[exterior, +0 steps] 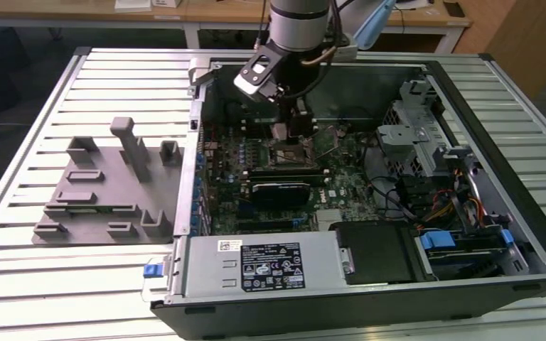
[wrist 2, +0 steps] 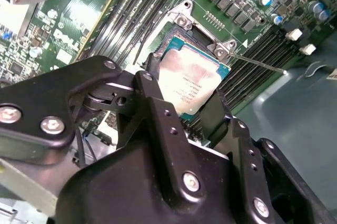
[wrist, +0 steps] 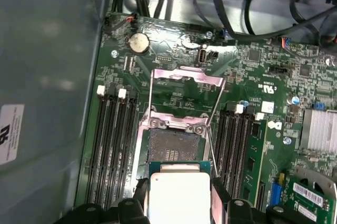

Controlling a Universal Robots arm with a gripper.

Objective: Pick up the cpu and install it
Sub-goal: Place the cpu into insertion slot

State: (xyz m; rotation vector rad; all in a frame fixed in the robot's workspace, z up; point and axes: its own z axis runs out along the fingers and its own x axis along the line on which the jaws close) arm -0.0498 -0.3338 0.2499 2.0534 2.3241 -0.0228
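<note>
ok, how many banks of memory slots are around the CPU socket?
2. One bank of memory slots runs along one side of the open CPU socket, the other bank along the opposite side. Their ends may be hidden behind the tool holding the cpu.

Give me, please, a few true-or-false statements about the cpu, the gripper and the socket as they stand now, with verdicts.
1. The gripper is shut on the cpu. True.
2. The socket cover is closed. False: it is swung open, with the socket exposed.
3. The grey fixture lies outside the computer case, on the exterior view's left. True.
4. The cpu rests on the grey fixture. False: the gripper holds it over the motherboard.
</note>
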